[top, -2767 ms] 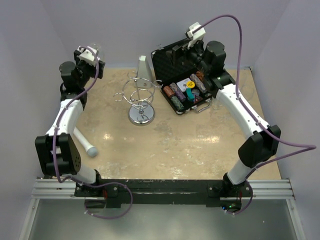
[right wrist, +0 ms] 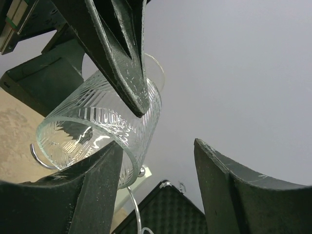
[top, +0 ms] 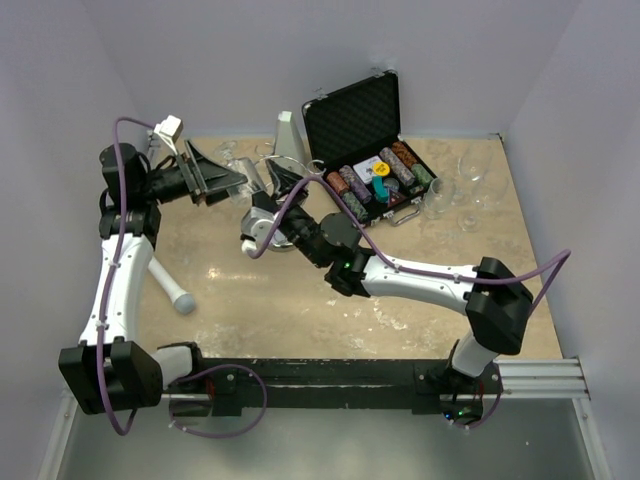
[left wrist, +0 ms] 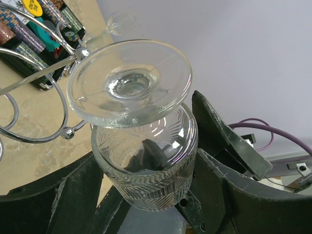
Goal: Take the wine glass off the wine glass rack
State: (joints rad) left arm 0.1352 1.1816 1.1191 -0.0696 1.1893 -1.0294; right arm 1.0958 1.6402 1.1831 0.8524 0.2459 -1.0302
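Note:
A clear wine glass is held on its side in the air near the chrome wine glass rack [left wrist: 44, 69]. Its round foot [left wrist: 129, 83] is clear of the wire arms. Its cut-pattern bowl [left wrist: 146, 170] sits between the fingers of my left gripper [left wrist: 146, 161], which is shut on it. In the top view the left gripper [top: 238, 183] reaches in from the left to the rack [top: 262, 228]. My right gripper [right wrist: 156, 146] is closing on the glass [right wrist: 97, 131], its left finger [right wrist: 92, 195] by the rim. In the top view the right gripper [top: 285, 210] is at the rack's front.
An open black case of poker chips [top: 375, 150] stands behind and right of the rack. Several more clear glasses [top: 468, 180] stand at the back right. A white-handled tool [top: 170, 285] lies at the left. A white block [top: 287, 135] stands at the back wall.
Both arms have swung in to the rack. The left gripper came from the back left corner. The right gripper came from over the case down to the rack's front.

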